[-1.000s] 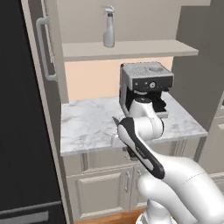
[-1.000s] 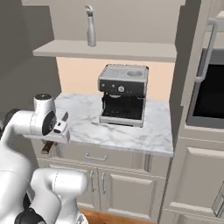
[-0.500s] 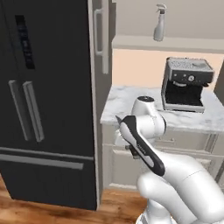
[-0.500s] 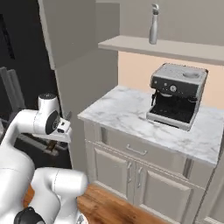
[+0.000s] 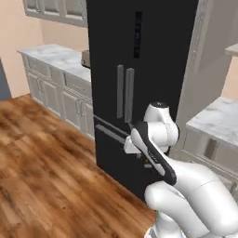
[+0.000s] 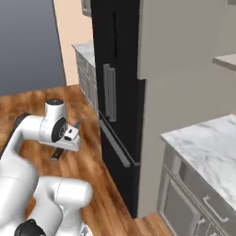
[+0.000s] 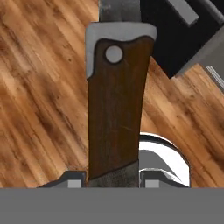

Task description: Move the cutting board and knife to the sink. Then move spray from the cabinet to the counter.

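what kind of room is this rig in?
A rendered home kitchen, by the look of it: a tall black fridge, a marble counter on panelled base cabinets, and a wood plank floor. The gripper holds a knife.

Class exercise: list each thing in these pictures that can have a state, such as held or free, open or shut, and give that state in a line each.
knife: held by its brown handle, carried above the wooden floor.
gripper: shut on the knife's handle.
refrigerator: doors shut.
lower cabinets: doors and drawers shut.
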Robot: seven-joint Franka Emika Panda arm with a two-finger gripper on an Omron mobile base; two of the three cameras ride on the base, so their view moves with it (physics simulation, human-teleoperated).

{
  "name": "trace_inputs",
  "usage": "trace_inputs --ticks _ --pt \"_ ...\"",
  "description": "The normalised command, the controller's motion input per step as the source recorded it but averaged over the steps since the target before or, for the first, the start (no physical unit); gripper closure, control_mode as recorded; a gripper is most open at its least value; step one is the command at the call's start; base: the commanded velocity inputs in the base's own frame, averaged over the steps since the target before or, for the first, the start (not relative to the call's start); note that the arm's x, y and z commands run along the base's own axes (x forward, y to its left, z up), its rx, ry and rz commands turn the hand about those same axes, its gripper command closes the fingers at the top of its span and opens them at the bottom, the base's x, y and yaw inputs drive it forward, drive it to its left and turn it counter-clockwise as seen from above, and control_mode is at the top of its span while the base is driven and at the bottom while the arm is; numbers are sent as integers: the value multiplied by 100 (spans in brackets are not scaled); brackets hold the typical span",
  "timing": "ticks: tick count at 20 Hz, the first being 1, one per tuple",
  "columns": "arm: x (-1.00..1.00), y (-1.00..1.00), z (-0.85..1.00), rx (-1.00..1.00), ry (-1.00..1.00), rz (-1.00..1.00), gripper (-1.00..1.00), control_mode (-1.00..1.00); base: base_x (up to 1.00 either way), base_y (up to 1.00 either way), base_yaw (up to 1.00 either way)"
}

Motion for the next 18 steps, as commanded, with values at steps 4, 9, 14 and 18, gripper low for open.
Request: trace_inputs --ticks 4,9,14,18 --pt "0 0 0 0 0 0 100 100 8 0 98" --pt "0 0 0 0 0 0 100 100 35 0 78" --pt "0 0 0 0 0 0 100 100 63 0 58" --pt "0 0 0 0 0 0 100 100 72 0 51"
